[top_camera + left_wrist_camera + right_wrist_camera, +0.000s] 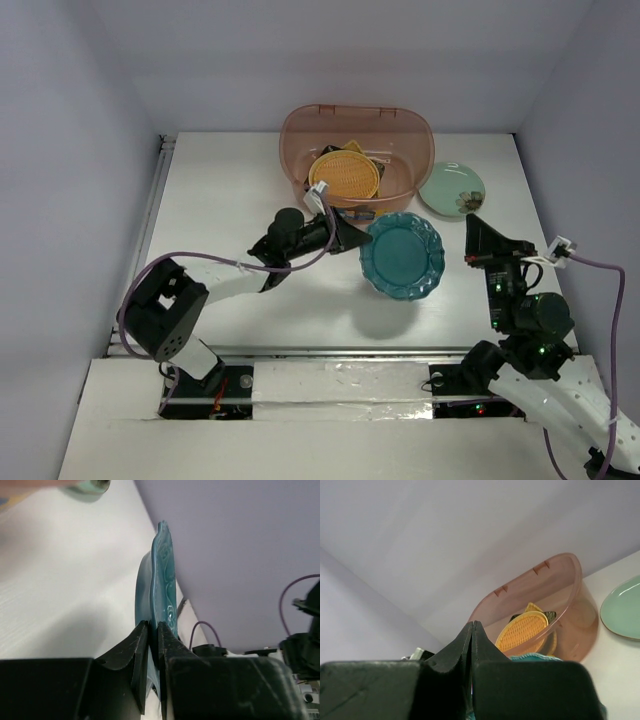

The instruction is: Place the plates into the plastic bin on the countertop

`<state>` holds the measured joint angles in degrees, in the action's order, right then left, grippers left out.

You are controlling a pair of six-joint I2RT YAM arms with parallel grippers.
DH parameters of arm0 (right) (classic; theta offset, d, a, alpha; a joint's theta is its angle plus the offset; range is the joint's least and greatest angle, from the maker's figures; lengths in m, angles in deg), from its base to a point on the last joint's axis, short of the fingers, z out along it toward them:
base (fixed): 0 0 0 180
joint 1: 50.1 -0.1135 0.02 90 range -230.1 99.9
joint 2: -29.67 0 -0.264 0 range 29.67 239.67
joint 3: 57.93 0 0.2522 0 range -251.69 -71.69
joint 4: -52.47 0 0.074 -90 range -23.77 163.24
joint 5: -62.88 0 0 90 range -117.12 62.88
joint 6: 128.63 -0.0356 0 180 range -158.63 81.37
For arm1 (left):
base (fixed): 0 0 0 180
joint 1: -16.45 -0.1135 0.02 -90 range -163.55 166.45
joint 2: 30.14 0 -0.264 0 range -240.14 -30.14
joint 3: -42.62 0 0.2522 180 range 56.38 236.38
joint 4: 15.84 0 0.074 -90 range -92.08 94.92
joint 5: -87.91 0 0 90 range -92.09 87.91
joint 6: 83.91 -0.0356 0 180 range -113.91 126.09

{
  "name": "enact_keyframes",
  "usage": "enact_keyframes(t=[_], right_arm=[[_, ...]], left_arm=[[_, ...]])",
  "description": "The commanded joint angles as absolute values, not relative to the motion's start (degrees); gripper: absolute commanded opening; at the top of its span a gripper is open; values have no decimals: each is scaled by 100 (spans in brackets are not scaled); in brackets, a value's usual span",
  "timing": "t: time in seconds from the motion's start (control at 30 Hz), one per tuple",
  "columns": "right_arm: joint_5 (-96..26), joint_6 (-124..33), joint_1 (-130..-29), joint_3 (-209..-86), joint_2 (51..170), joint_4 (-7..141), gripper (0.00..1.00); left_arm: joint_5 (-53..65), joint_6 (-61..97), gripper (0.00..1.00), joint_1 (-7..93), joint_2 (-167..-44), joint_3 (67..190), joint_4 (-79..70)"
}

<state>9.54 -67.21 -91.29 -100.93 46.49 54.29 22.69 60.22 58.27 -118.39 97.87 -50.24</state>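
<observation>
Left gripper [362,238] pinched tight on rim of teal scalloped plate [402,255], held aloft just before translucent pinkish oval plastic bin [420,126]. Edge-only grip: plate could pivot, slip, or clip bin's wall. Right gripper [478,225] closed, empty.

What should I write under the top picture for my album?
Left hand holds the teal plate by its rim near the pink bin; a green plate waits outside.
</observation>
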Motion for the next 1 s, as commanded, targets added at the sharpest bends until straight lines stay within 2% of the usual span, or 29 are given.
enact_keyframes(t=[0.0,0.3,0.47,0.67,0.97], right_arm=[[1190,-6781,-9097,-10035,4383,5252,0],[1076,-6807,-9097,-10079,4487,5253,0],[874,-6807,-9097,-10149,4733,5270,0],[786,-6790,-9097,-10210,4936,5261,0],[786,-6746,-9097,-10246,5067,5252,0]], left_arm=[[2621,6340,0,5548,-11214,10418,-6228],[2331,6129,0,4722,-11398,11393,-6211],[2121,5945,0,4055,-12101,12245,-5939],[1979,5461,0,3676,-13234,13449,-4875],[1716,5163,0,3499,-14193,13961,-4243]])
